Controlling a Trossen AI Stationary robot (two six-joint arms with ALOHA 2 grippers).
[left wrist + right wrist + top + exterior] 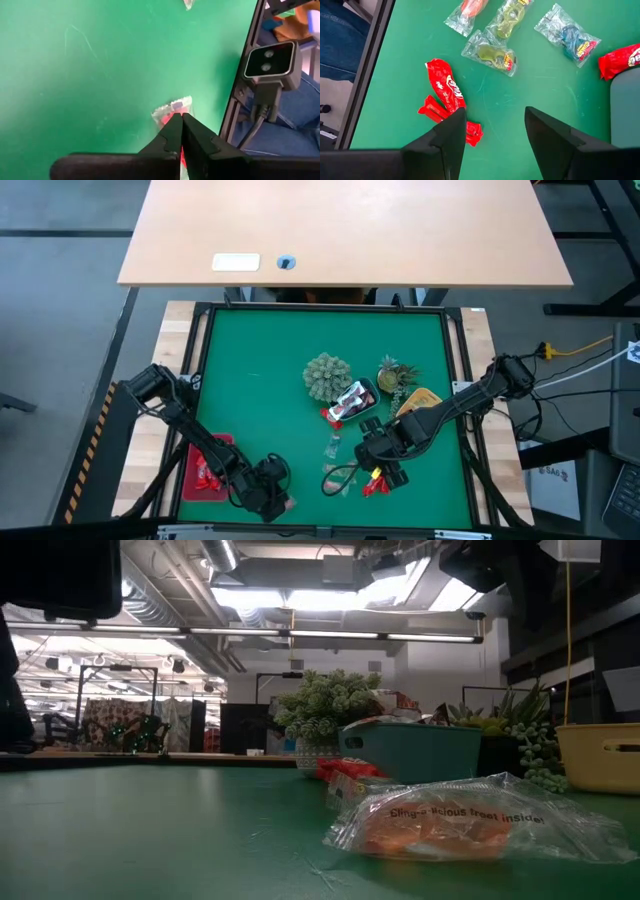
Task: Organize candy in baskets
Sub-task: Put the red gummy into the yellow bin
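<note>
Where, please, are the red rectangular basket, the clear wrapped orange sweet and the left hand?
Red rectangular basket (pixel 203 469): high view, on its rim beside the left arm.
Clear wrapped orange sweet (pixel 440 828): low view, middle of the wrapper.
Left hand (pixel 180 118): left wrist view, shut fingertips on a small red-and-clear wrapped sweet.

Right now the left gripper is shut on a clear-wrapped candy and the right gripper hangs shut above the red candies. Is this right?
One thing is wrong. The right gripper is open, not shut: the right wrist view shows its fingers wide apart above the red candies. The left gripper is indeed shut on a clear-wrapped candy.
</note>
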